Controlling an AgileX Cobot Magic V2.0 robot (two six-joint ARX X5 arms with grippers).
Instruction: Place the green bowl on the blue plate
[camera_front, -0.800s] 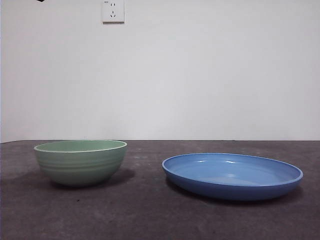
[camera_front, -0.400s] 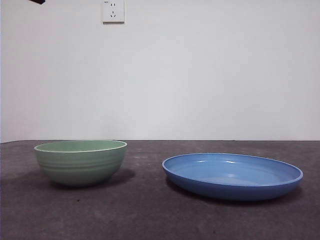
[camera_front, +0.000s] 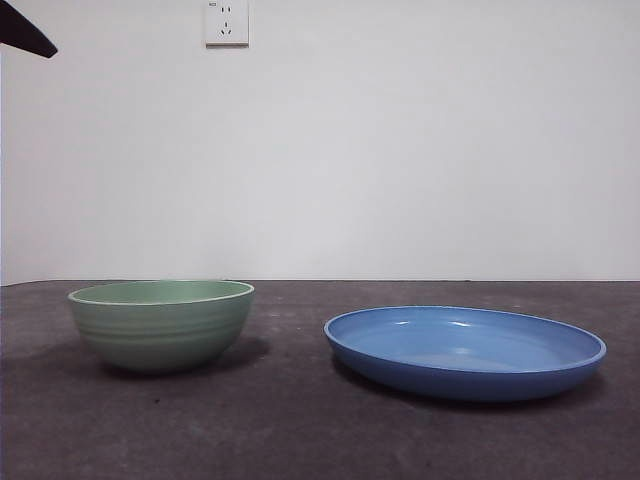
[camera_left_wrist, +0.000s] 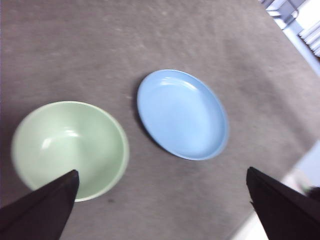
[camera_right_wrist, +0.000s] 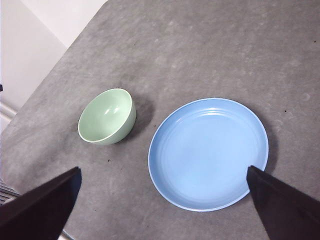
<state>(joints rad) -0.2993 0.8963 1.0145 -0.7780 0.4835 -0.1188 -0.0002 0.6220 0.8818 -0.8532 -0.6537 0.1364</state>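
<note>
The green bowl stands upright and empty on the left of the dark table. To its right, a short gap away, the blue plate lies flat and empty. My left gripper hangs open above the table, with the green bowl near one jaw and the blue plate beyond; it touches neither. My right gripper is open too, held high over the blue plate, with the green bowl further off. In the front view a black arm tip shows at the upper left corner.
The dark grey table runs back to a white wall with a power socket. In the left wrist view, the table's edge lies well away from the plate. Nothing else stands on the table.
The black arm tip at the upper left of the front view has come lower and grown larger. Bowl and plate have stayed where they were.
</note>
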